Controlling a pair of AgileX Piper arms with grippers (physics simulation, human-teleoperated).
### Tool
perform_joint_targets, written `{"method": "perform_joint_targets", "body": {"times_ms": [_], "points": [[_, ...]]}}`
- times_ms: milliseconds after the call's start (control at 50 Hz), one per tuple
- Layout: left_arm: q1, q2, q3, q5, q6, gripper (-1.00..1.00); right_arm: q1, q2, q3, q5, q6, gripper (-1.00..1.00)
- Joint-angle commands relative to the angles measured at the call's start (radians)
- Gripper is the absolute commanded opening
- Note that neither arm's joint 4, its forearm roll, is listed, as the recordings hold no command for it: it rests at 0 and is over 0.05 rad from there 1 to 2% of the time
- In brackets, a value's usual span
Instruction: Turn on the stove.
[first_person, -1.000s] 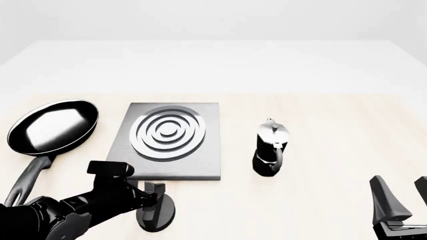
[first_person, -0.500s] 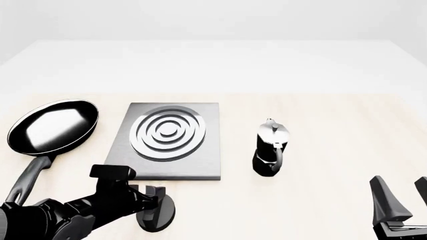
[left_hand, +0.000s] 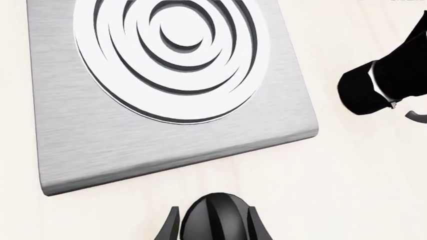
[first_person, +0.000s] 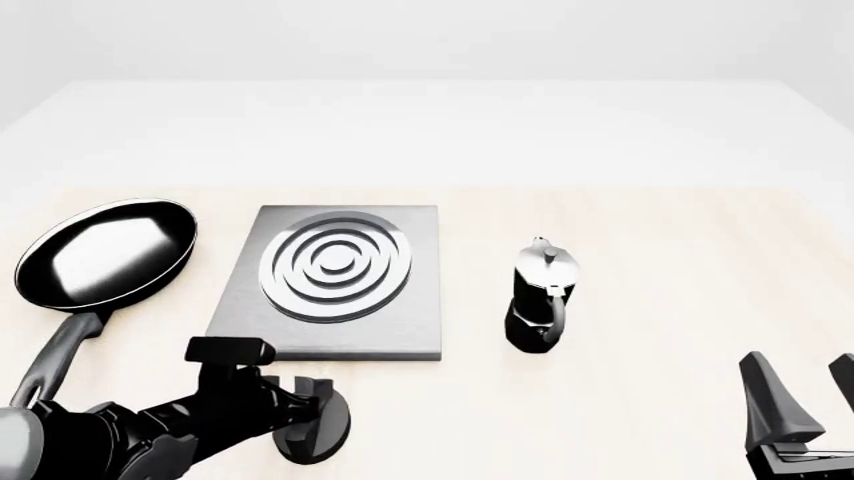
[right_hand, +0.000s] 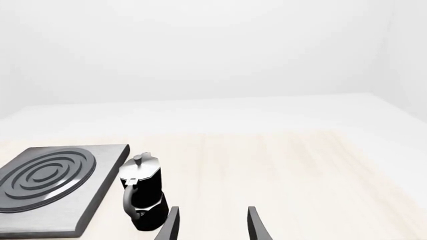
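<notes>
my left hand (first_person: 310, 425): fingers open around knob (left_hand: 217, 220)
knob: 6 o'clock of stove (first_person: 340, 282)
my right hand (right_hand: 212, 225): fingers apart, holding nothing

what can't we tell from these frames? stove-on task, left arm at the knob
- Knob position or markings: cut off by the left wrist view's edge; in the front view the left gripper covers it.
- Pad contact on the knob: not resolvable in either view.
- Right gripper: only fingertips show, holding nothing.
</notes>
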Motion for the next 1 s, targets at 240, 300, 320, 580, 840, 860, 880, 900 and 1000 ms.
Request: {"method": "perform_joint_targets", "body": {"times_ms": [240,300,320,580,840,860,880,900,1000], "points": [[0.051,-0.003,0.004,0.007,0.031,1.00,0.002,0.010,0.000,-0.008,0.001,1.00],[0.073,-0.011,0.006,0.009,0.042,1.00,0.005,0.016,0.000,-0.012,0.000,1.00],[0.078,-0.014,0.006,0.011,0.046,1.00,0.005,0.016,0.000,-0.012,0.000,1.00],[0.151,-0.048,0.015,0.024,0.070,1.00,0.009,0.034,0.000,-0.024,-0.004,1.00],[0.187,-0.066,0.020,0.025,0.084,1.00,0.009,0.032,0.000,-0.020,-0.006,1.00],[0.190,-0.070,0.021,0.026,0.086,1.00,0.009,0.034,0.000,-0.022,-0.006,1.00],[0.191,-0.067,0.022,0.023,0.087,1.00,0.009,0.038,0.000,-0.026,-0.005,1.00],[0.194,-0.064,0.023,0.021,0.086,1.00,0.009,0.037,0.000,-0.026,-0.006,1.00],[0.205,-0.071,0.023,0.024,0.091,1.00,0.009,0.037,0.000,-0.026,-0.006,1.00]]}}
